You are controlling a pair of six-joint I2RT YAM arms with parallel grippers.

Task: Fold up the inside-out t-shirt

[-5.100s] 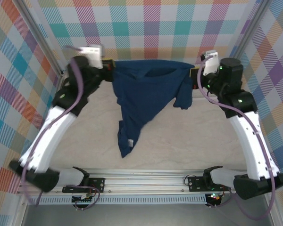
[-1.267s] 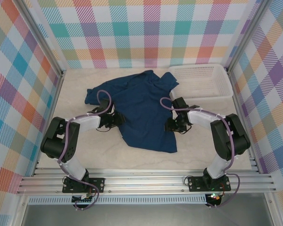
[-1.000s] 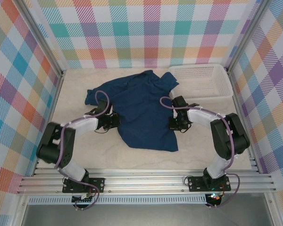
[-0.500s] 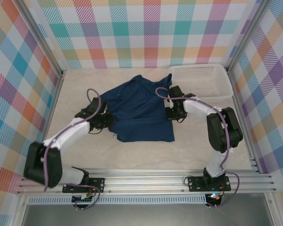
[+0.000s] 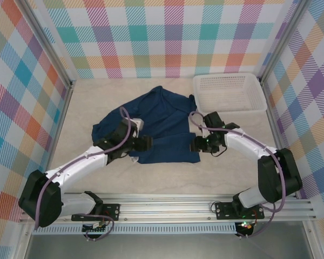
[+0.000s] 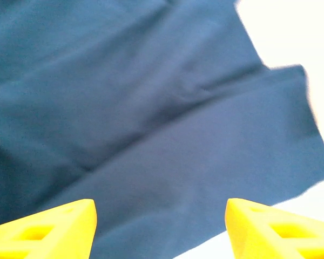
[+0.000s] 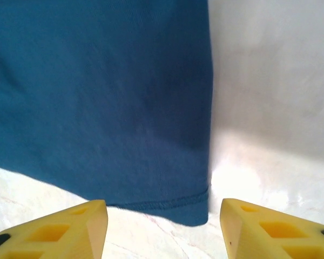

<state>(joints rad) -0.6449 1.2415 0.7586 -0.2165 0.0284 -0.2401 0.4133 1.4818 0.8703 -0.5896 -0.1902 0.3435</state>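
Since a second ago, t-shirt (image 5: 159, 121) is being let go folded, left end effector (image 5: 144, 143) and right end effector (image 5: 198, 144) being spread empty; straight lift-off is being advised, hem undragged.

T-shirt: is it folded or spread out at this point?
Partly folded: the t-shirt lies on the table with a near band doubled over the body; the far part is rumpled.

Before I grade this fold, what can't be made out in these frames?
- Top view: the t-shirt's near-left corner, hidden under the left arm.
- Left wrist view: cloth seams blurred; the left gripper's fingers cut off by the bottom edge.
- Right wrist view: the right gripper's fingers cut off likewise; the t-shirt runs past the top edge.
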